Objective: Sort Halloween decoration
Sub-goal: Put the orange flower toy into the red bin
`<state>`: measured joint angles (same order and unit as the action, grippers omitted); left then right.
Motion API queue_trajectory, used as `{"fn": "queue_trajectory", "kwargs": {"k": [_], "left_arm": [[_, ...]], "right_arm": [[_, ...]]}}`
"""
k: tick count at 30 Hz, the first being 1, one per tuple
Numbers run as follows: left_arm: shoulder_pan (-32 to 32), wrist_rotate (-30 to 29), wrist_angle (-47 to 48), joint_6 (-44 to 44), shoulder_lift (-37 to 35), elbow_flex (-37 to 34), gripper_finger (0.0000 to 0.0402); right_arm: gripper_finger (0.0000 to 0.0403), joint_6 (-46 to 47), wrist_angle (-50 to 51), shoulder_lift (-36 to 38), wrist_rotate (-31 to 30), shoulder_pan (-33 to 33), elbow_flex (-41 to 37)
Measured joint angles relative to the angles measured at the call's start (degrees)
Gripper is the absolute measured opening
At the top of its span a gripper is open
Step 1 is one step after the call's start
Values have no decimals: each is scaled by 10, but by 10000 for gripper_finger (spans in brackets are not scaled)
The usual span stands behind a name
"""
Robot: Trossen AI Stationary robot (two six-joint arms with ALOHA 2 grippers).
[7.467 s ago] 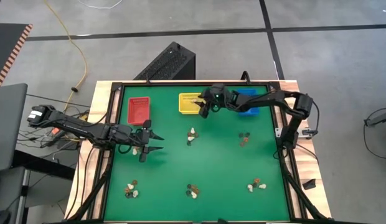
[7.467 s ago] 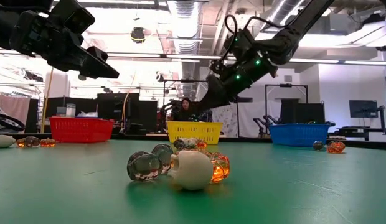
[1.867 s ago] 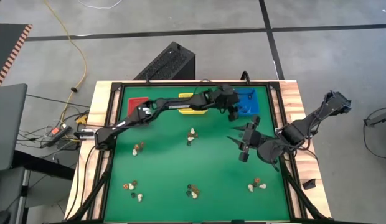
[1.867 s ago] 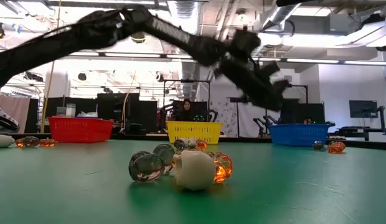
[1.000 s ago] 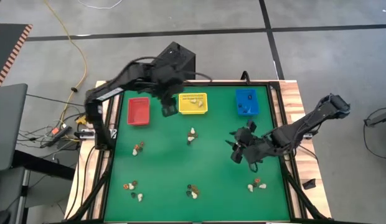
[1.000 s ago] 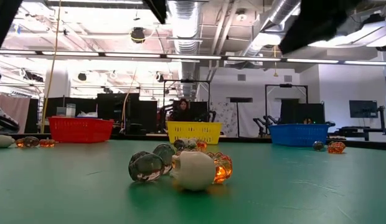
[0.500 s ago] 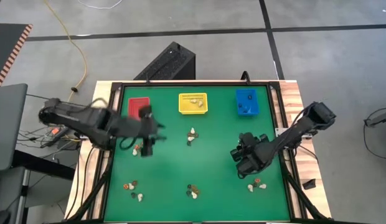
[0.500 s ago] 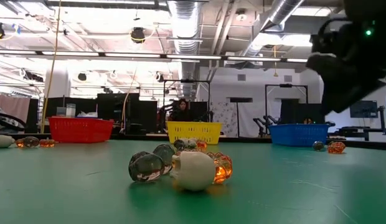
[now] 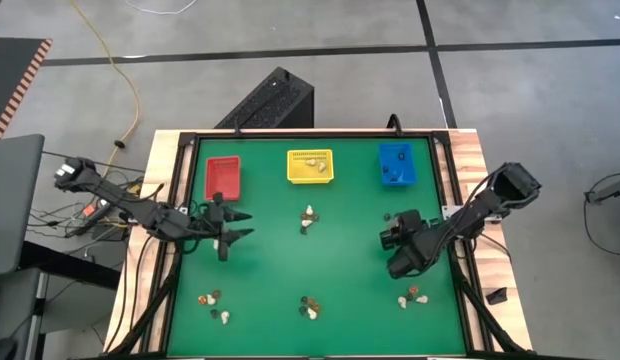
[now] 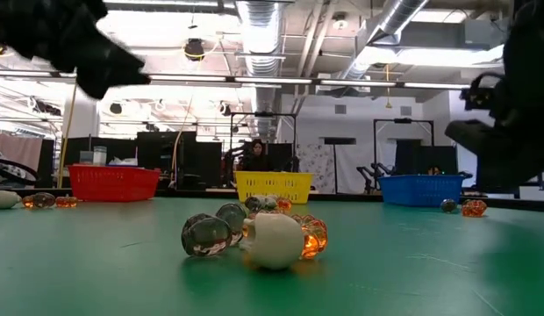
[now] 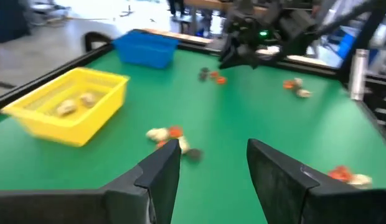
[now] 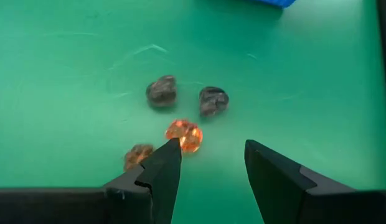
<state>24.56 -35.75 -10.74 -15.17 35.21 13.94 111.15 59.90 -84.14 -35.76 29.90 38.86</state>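
Halloween decoration [image 9: 305, 306] lies in small clusters across the green table [image 9: 320, 260], nearest a glassy, cream group; the trinkets look light, hard and slippery, best pinched across the middle. The right gripper [image 12: 207, 163] hangs with fingers spread over an orange trinket [image 12: 184, 135]. The left gripper [image 11: 208, 163], also spread, holds nothing. At the far edge, the yellow bin [image 9: 310, 166] holds cream pieces; the red bin [image 9: 223, 178] looks empty; the blue bin [image 9: 396, 164] shows dark specks.

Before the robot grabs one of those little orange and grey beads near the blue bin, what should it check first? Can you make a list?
1. Right claw open: ok, its fingers are spread.
2. Right claw empty: ok.
3. Orange bead in front of it: ok, near one finger, not centred.
4. Two grey beads out of the way: ok, they lie farther off.
5. Blue bin reachable: cannot tell.
6. Left claw clear: ok, open near the red bin.
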Motion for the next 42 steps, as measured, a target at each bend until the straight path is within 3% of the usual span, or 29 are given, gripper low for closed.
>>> {"fn": "queue_trajectory", "kwargs": {"k": [5,9,19,26,35,42], "left_arm": [[-2,-47,2,7,-71,-58,176],[-2,-38,46,3,-97,-69,176],[-2,-6,190,-1,-97,-70,176],[-3,-6,288,-6,-97,-70,176],[-3,-5,293,-20,-97,-70,176],[-3,-6,293,-20,-97,-70,176]], "right_arm": [[207,-18,-81,21,-15,-17,-50],[207,-22,-114,21,-27,-28,-64],[207,-26,-138,20,-60,-35,-59],[207,-50,-183,-23,-69,-69,-62],[205,-52,-206,-60,-67,-78,-60],[160,-65,-203,-58,-56,-78,-60]]}}
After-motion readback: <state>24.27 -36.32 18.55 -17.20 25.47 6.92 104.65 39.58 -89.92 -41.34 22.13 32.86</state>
